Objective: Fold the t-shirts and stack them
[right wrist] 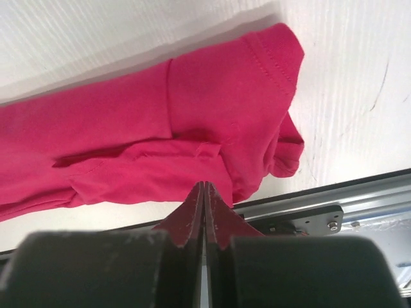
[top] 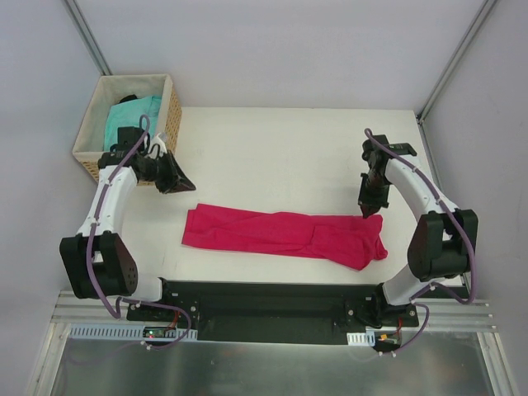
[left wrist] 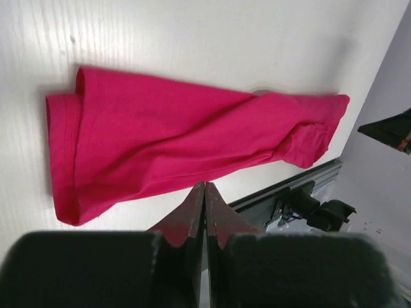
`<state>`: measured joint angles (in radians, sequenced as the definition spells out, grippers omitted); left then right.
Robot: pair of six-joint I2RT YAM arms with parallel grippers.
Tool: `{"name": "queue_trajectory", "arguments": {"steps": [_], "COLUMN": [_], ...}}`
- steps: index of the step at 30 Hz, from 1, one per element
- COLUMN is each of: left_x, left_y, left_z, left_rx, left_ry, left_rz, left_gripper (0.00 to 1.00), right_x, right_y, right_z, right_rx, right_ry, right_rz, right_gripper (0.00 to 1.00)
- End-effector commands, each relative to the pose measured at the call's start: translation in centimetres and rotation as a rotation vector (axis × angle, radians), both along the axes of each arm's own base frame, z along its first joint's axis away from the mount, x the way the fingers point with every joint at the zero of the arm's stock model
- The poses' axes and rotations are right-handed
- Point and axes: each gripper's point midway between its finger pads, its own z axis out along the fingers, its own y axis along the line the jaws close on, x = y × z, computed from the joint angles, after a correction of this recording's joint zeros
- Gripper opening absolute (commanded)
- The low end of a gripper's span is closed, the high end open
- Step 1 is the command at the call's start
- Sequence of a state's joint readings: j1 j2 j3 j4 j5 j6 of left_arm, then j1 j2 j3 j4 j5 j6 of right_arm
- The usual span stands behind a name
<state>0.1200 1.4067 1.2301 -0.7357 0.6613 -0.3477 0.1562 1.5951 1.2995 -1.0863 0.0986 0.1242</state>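
Lying folded lengthwise: crimson-pink t-shirt point(top: 280, 233).

matt pink cloth t-shirt point(top: 280, 235)

A crimson-pink t-shirt point(left wrist: 180, 141) lies flat on the white surface point(left wrist: 192, 38), folded into a long band with its hemmed end at the left and a bunched sleeve at the right. The left gripper point(left wrist: 204, 187) has its jaws pressed together with nothing between them, and its tip points at the shirt's near edge. A black rail point(left wrist: 302, 199) runs beyond the surface's edge.
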Motion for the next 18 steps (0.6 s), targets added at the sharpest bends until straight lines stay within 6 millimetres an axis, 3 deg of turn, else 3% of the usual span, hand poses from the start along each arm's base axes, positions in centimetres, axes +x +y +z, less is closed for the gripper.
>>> {"name": "queue_trajectory", "arguments": {"steps": [1, 2, 6, 10, 14, 18], "left_x": [-4.9, -6.0, -6.9, -5.5, -4.7, -5.5], "left_y": [-0.3, 0.2, 1.4, 1.8, 0.5, -2.6], "left_z": [-4.6, -6.2, -8.2, -7.8, -7.3, -9.9], "left_rx": [-0.013, 0.038, 0.131, 0.209, 0.281, 0.344], "left_ry": [0.186, 0.218, 0.254, 0.176, 0.131, 0.212], "left_rz": [-0.014, -0.021, -0.048, -0.107, -0.211, -0.370], "left_gripper": [0.00, 0.00, 0.00, 0.00, 0.00, 0.00], "right_x": [-1.0, -0.7, -0.3, -0.1, -0.7, -0.6], "right_y": [0.9, 1.1, 2.8, 3.4, 3.4, 3.5], "right_z": [0.5, 0.2, -0.8, -0.7, -1.1, -1.7], "right_rx": [0.042, 0.053, 0.146, 0.133, 0.124, 0.111], "right_ry": [-0.014, -0.034, -0.079, -0.110, -0.077, -0.034], "right_rz": [-0.015, -0.002, 0.035, 0.086, 0.093, 0.095], "right_gripper": [0.01, 0.01, 0.01, 0.01, 0.01, 0.01]}}
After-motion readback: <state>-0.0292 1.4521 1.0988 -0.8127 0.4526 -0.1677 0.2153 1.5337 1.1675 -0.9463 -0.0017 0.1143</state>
